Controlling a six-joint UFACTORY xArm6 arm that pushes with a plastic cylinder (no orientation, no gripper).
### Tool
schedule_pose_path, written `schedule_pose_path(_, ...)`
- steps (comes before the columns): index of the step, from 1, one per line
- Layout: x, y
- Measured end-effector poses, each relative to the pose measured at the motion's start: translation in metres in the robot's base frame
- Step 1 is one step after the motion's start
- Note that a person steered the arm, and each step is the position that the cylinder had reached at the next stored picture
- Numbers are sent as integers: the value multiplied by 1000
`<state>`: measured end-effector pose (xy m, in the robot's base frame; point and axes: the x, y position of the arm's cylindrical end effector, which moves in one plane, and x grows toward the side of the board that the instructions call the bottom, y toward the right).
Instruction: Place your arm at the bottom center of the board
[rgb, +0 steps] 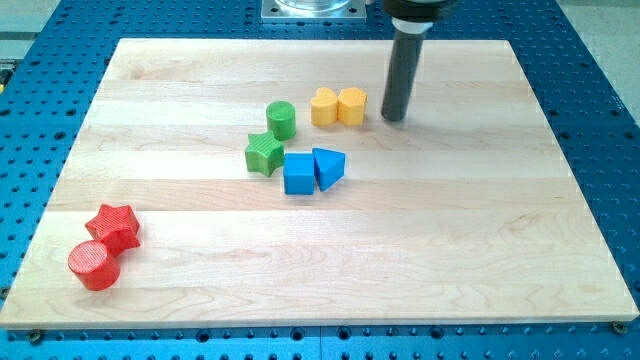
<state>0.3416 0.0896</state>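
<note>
- My tip (393, 118) rests bare on the board (520, 250), grasping nothing, just at 3 o'clock of the yellow blocks (338, 105).
- Target: bottom centre, at 6 o'clock.
- Best path: sweep down, passing 3 o'clock of the blue triangular block (329, 166).

Eight blocks lie on one wooden board (520, 200), two of each colour. They are a red star (114, 226) and red cylinder (94, 266), a green cylinder (281, 119) and green star (264, 153). The rest are a blue cube (298, 173), a blue triangular block (328, 166), and two yellow blocks, one (324, 106) beside the other (352, 104).
</note>
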Motion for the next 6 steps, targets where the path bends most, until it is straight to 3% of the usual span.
schedule_pose_path(2,0,-36)
schedule_pose_path(3,29,2)
schedule_pose_path(4,165,21)
schedule_pose_path(5,266,-73)
schedule_pose_path(6,277,-109)
